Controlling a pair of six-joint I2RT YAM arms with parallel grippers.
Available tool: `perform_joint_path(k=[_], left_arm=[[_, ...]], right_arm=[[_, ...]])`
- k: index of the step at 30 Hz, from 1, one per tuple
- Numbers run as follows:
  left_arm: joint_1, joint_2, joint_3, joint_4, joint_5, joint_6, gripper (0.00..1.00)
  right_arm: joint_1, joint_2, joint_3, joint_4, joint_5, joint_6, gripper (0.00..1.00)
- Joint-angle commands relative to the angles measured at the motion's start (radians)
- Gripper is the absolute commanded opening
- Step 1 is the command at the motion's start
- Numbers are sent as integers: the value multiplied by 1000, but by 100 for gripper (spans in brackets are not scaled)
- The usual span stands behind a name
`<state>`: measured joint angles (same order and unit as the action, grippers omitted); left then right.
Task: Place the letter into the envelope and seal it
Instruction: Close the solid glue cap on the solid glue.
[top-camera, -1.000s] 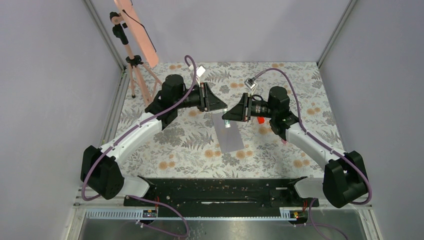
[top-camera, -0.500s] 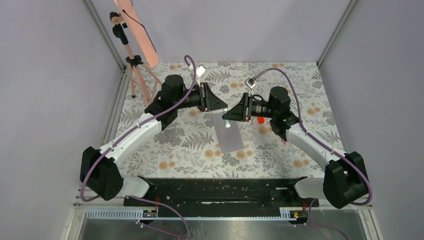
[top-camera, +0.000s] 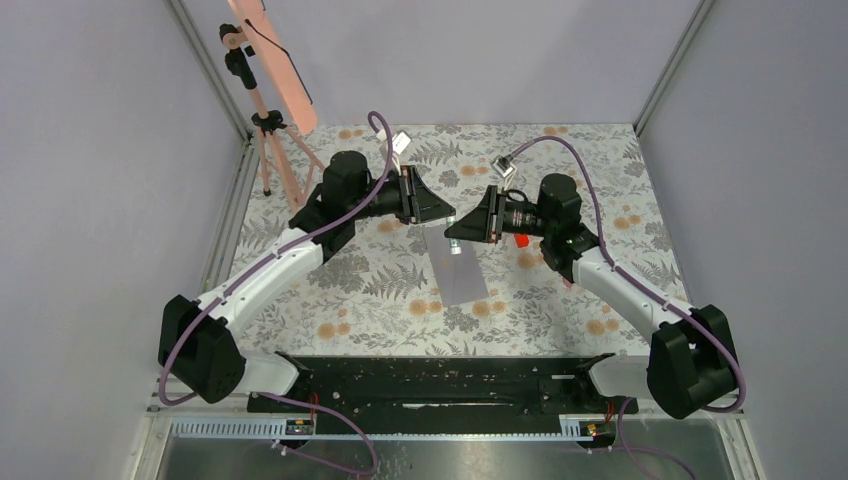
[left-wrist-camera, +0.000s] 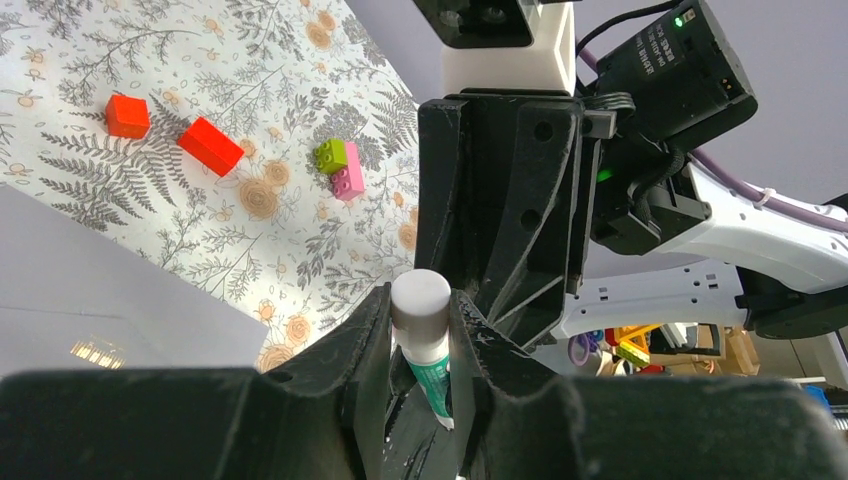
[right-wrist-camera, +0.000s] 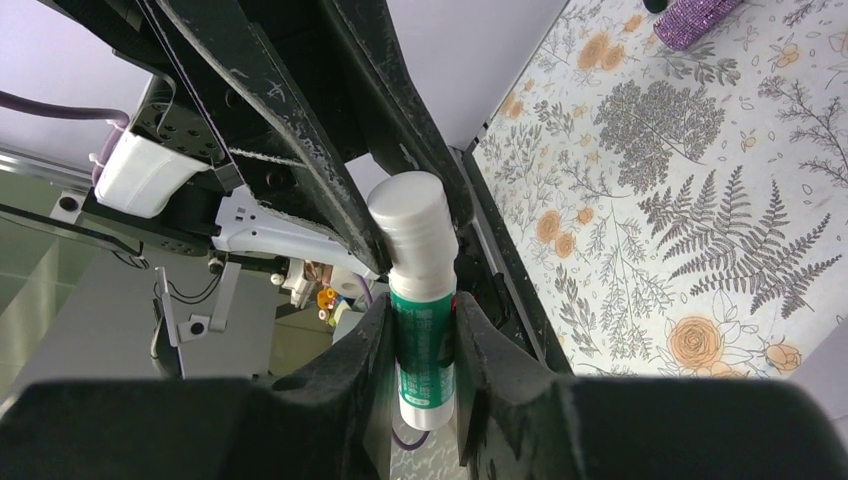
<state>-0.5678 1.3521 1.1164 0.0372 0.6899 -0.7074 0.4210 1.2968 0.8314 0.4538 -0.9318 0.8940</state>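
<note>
- Red blocks (left-wrist-camera: 210, 145) and a green-and-pink brick pair (left-wrist-camera: 342, 168) lie on the floral tablecloth (top-camera: 380, 290), right of the envelope and apart from it.
- Tripod (top-camera: 268, 140) with a pinkish board stands at the far left corner, well apart from the work.
- Both claws meet above the far end of the envelope (top-camera: 460, 272) and cover that short edge from the top camera.
- Left gripper (left-wrist-camera: 420, 335) is clenched on the white cap end of a glue stick (right-wrist-camera: 408, 230). Right gripper (right-wrist-camera: 422, 360) is clenched on its green body, so the stick bridges the two.
- Envelope lies flat mid-table between the arms, long axis near-to-far, far end leaning slightly left. Cannot tell how the flap stands.
- Letter cannot be made out in any view.
- Glue stick's cap points toward the far side, its body toward the near side.
- Compared with a second ago: envelope in the same spot, both grips the same, claws at the same meeting point. Only the left arm's near elbow sits a touch further left.
</note>
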Motion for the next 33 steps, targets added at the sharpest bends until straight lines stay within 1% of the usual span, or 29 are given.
perform_joint_path(k=[1,6,10,13,17,22,29,33], left_arm=[[-79,-93,-15,-36,201,-24,9],[-93,-103,-27,-52,112,-36,9],[-109,-97,-32,-42,89,-53,9],[-124,-78,-26,-42,122,-56,9],[-125,-58,-17,-41,211,-40,8],[-125,-64,32,-184,243,77,8],[-125,-68,73,-286,296,180,8],[-126,-58,88,-293,303,178,8]], right_arm=[[-49,-4,31,55,325,-14,0],[-48,2,6,153,385,72,0],[-48,11,-2,196,401,89,0],[-48,25,8,204,391,90,0],[-49,50,37,217,344,86,0],[-59,64,57,194,333,73,0],[-85,93,98,184,295,108,0],[-85,101,104,186,315,119,0]])
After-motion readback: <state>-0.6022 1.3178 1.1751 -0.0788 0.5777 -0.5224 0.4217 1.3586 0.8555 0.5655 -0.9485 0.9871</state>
